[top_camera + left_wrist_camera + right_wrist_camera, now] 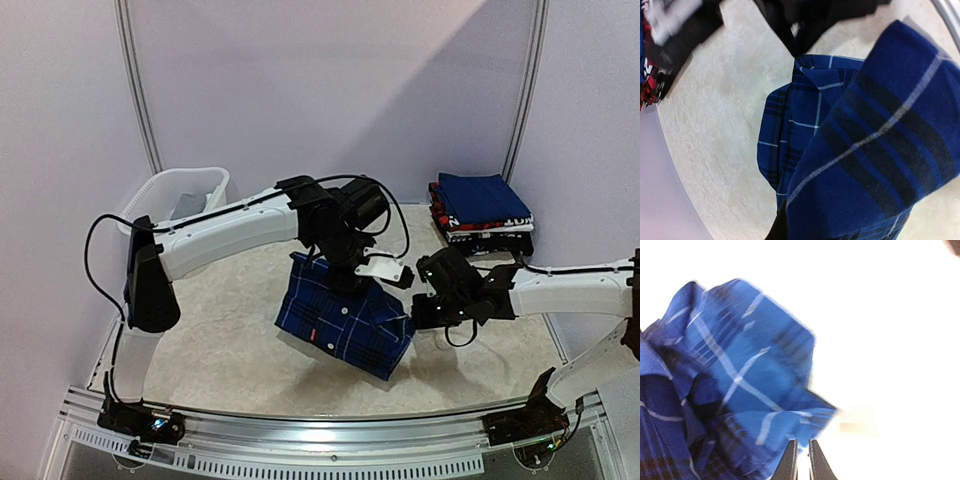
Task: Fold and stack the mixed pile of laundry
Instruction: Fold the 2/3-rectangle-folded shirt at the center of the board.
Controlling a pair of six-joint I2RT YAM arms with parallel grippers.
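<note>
The dark blue plaid shirt (340, 320) hangs crumpled above the middle of the table. My left gripper (345, 268) is shut on its upper edge from above. In the left wrist view the shirt (865, 150) covers the jaws and only one dark finger (774, 230) shows. My right gripper (415, 308) is at the shirt's right edge. In the right wrist view its fingertips (801, 445) stand almost together on the lower edge of the blurred shirt (740, 380). The white shirt is out of view. Something grey (190, 205) lies in the basket.
A white slotted basket (160, 190) stands at the back left. A stack of folded garments (480, 210) sits at the back right and also shows in the left wrist view (650, 75). The beige table top (230, 310) lies below, with a metal rail (330, 440) along the near edge.
</note>
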